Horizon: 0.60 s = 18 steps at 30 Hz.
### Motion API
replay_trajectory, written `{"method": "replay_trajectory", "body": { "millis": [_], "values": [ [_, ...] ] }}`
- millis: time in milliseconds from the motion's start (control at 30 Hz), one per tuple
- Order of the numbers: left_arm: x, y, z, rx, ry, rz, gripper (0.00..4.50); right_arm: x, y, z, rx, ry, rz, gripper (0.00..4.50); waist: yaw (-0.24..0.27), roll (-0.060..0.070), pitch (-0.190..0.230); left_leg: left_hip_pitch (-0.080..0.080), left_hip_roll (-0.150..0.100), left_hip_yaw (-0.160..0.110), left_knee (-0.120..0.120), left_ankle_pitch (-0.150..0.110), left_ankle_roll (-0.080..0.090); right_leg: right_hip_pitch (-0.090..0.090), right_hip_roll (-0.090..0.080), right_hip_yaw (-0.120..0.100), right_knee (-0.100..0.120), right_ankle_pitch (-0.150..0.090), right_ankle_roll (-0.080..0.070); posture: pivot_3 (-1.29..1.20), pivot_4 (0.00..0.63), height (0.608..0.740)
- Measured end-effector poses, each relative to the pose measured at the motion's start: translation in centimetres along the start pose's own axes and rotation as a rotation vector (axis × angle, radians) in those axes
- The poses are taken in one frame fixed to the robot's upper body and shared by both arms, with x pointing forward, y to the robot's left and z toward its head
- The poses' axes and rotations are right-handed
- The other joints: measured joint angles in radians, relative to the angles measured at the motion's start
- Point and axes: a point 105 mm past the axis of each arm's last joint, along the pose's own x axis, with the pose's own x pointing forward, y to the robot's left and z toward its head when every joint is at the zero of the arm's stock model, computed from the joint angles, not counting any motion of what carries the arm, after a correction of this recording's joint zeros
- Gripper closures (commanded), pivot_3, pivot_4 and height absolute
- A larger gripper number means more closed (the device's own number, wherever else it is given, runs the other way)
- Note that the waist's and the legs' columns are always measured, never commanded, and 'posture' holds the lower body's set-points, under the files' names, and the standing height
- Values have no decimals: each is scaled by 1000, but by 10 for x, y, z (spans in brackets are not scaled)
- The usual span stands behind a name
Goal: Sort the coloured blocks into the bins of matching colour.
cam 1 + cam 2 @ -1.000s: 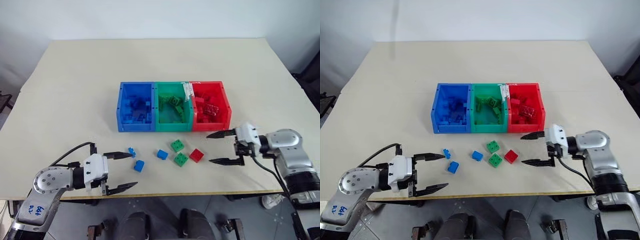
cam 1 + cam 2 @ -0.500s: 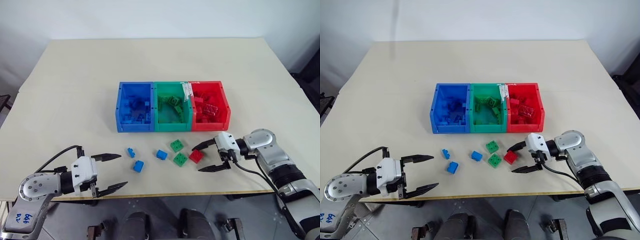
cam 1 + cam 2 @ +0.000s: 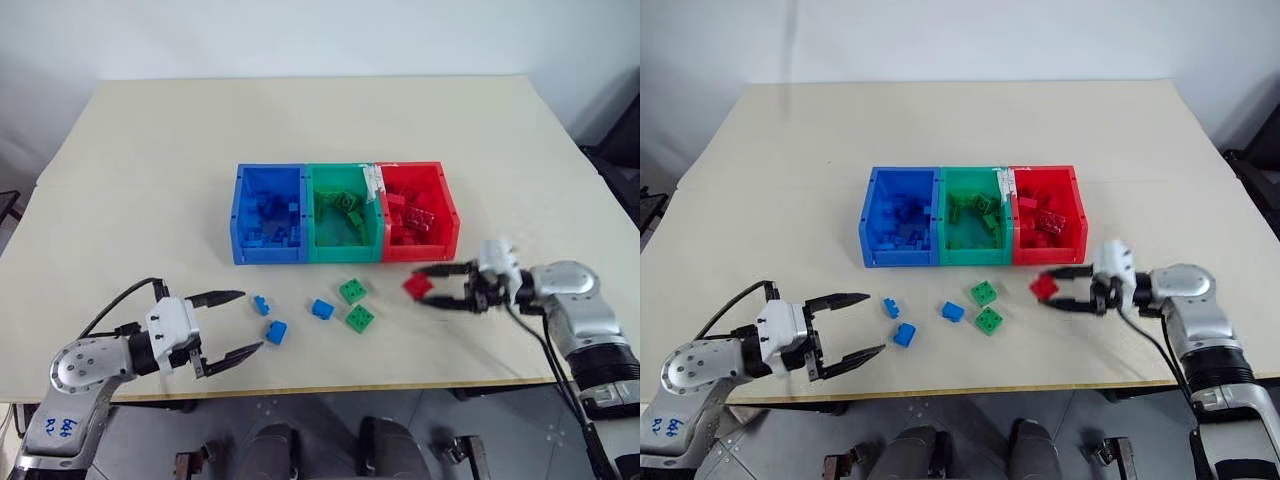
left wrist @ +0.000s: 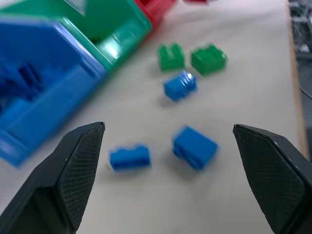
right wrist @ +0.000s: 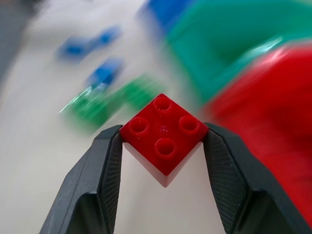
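My right gripper point(image 3: 421, 286) is shut on a red block point(image 5: 164, 136), held clear of the table in front of the red bin point(image 3: 420, 250). The green bin point(image 3: 345, 252) and blue bin point(image 3: 270, 254) join it on the left, and all three hold several blocks. On the table in front lie two green blocks point(image 3: 352, 291) point(image 3: 361, 318) and three blue blocks point(image 3: 322, 309) point(image 3: 261, 305) point(image 3: 277, 332). My left gripper point(image 3: 251, 320) stands open just left of the two nearer blue blocks point(image 4: 129, 157) point(image 4: 195, 147), with nothing between its fingers.
The beige table point(image 3: 150, 180) has wide bare room behind and beside the bins. Its front edge point(image 3: 380, 381) runs just below the loose blocks, and both arms reach in across it.
My right gripper closed on the red block and lifted it off the table, up and to the right. The left gripper shifted a little, still open.
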Motion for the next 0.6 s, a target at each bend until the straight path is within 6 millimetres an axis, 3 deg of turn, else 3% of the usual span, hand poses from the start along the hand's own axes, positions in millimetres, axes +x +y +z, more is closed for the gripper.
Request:
{"method": "replay_trajectory", "body": {
  "millis": [133,267,500,600],
  "values": [
    [3,0,-1,-21,4,-6,0,6,-41,24,-19,-58,-201,2428,-1,0,0,0,0,1,0,0,0,-1,0,0,0,0,0,0,150,740],
    [7,2,2,-17,-2,-11,0,14,-67,28,-15,-39,-319,2428,3,0,0,-1,-1,1,0,0,0,-1,0,0,0,0,0,0,150,740],
    [10,8,8,-24,-19,-8,0,14,-77,16,2,17,-370,46,0,0,0,-2,-1,0,-1,0,1,-1,0,0,0,0,0,0,150,740],
    [13,6,5,-55,-12,-31,0,1,-70,20,-21,-7,-357,46,5,0,0,-2,-1,-1,-1,0,1,-1,0,-2,0,0,0,0,150,740]
  ]
}}
